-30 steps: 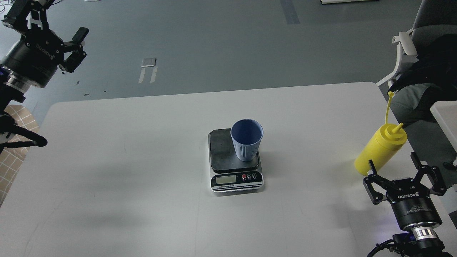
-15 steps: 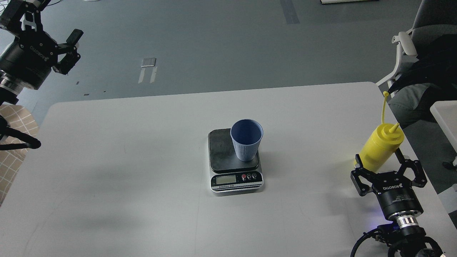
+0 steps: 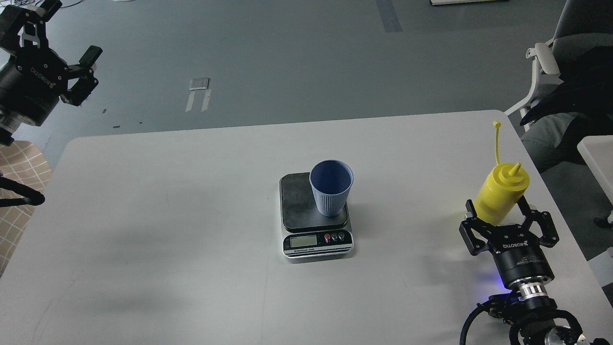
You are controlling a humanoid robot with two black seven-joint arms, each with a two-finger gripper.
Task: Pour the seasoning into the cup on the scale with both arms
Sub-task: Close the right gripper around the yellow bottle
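Observation:
The pale blue ribbed cup (image 3: 330, 190) stands upright on the right half of the scale (image 3: 296, 203), which lies at the middle of the white table (image 3: 167, 215). The yellow seasoning bottle (image 3: 501, 190) stands upright near the table's right edge, its cap strap sticking up. My right gripper (image 3: 498, 210) has a finger on each side of the bottle's lower body and hides its base. My left gripper (image 3: 71, 33) is open and empty, high above the floor beyond the table's far left corner.
A grey office chair with dark clothing (image 3: 570, 81) stands off the table's right side. A white surface edge (image 3: 598, 153) shows at far right. A checkered mat (image 3: 21, 167) lies left of the table.
My right gripper moved up and left, closed around the bottle, and the bottle shifted left with it. My left gripper drew back left and slightly down.

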